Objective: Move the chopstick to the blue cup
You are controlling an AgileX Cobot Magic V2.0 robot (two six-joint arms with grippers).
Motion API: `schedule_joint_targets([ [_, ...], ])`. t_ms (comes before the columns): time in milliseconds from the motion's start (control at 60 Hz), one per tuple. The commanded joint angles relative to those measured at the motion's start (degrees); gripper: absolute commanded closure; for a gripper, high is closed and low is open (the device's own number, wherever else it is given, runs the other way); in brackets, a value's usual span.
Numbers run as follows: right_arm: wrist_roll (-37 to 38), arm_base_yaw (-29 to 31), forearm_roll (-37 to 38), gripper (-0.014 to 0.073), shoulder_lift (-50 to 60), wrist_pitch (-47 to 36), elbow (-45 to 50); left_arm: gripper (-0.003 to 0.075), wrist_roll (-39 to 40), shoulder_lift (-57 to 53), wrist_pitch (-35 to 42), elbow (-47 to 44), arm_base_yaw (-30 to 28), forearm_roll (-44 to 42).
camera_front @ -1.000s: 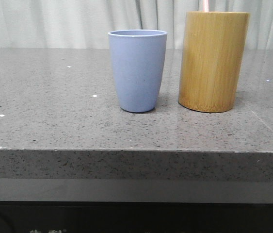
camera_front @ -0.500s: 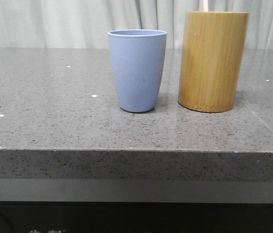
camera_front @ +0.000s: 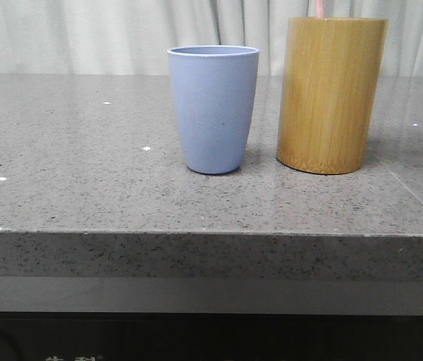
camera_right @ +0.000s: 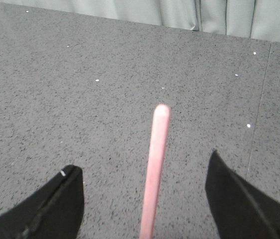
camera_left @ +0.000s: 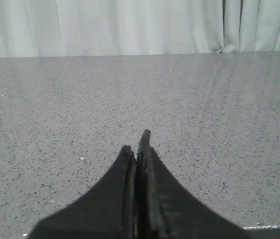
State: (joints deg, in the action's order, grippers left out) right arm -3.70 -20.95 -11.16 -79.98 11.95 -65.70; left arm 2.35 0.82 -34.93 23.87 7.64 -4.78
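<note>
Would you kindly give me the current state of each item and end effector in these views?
blue cup: upright on the table, nothing showing above its rim.
bamboo holder: upright, just right of the cup, with a gap between them.
chopstick: its pink top pokes above the holder's rim; ungrasped, between the right fingers.
left end effector: shut, empty, above bare table.
right end effector: open, fingers either side of the chopstick.

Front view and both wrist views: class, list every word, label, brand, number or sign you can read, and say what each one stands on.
Dark panel below the table edge, front view: pale characters cut off by the picture's lower edge, unreadable.
Blue cup: no text.
Bamboo holder: no text.
Chopstick: no text.
Left gripper and right gripper: no markings readable.
</note>
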Motion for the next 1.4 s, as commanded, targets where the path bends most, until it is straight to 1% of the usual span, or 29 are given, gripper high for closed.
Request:
schedule_joint_targets([
  [0,-0.47,0.03,-0.34,0.0148,0.02,-6.53,-2.71,0.0739,0.55,0.66,4.78,1.29,-0.12,0.32],
  [117,-0.47,0.03,-0.34,0.0348,-0.69,-7.09,-2.71,0.0739,0.55,0.66,4.78,1.29,-0.12,0.32],
  [167,-0.47,0.03,-0.34,0.046,-0.69,-7.21,-2.71,0.0739,0.55,0.66,4.78,1.29,-0.12,0.32],
  [217,-0.47,0.03,-0.34,0.055,-0.57,-7.59,-2.71,0.0739,0.55,0.66,4.78,1.29,-0.12,0.32],
  [267,-0.47,0.03,-0.11,0.0626,-0.32,-7.8,-2.71,0.0739,0.55,0.66,4.78,1.29,-0.12,0.32],
  [350,-0.47,0.03,0.77,0.0717,0.5,-7.98,-2.71,0.0739,0.55,0.66,4.78,1.29,-0.12,0.32],
  [450,-0.47,0.03,2.83,0.0715,3.07,-8.23,-2.71,0.0739,0.55,0.66,4.78,1.29,-0.12,0.32],
  [567,-0.47,0.03,3.35,0.0716,7.0,-9.87,-2.71,0.0739,0.55,0.66,4.78,1.29,-0.12,0.32],
  [750,-0.42,-0.97,3.22,0.0716,13.62,-15.81,-2.71,0.0739,0.55,0.66,4.78,1.29,-0.12,0.32],
  [867,-0.42,-3.92,3.03,0.0716,15.22,-20.25,-2.71,0.0739,0.55,0.66,4.78,1.29,-0.12,0.32],
  [1017,-0.42,-10.41,3.03,0.0716,14.33,-24.71,-2.71,0.0739,0.55,0.66,4.78,1.29,-0.12,0.32],
  [1150,-0.42,-15.72,3.03,0.0716,11.05,-25.78,-2.71,0.0739,0.55,0.66,4.78,1.29,-0.12,0.32],
  [1250,-0.42,-17.46,3.03,0.0716,7.61,-26.48,-2.64,0.0739,0.55,0.66,4.78,1.29,-0.12,0.32],
  [1383,-0.42,-17.45,0.54,0.0715,3.0,-25.67,-2.36,0.0739,0.55,0.66,4.78,1.29,-0.12,0.32],
])
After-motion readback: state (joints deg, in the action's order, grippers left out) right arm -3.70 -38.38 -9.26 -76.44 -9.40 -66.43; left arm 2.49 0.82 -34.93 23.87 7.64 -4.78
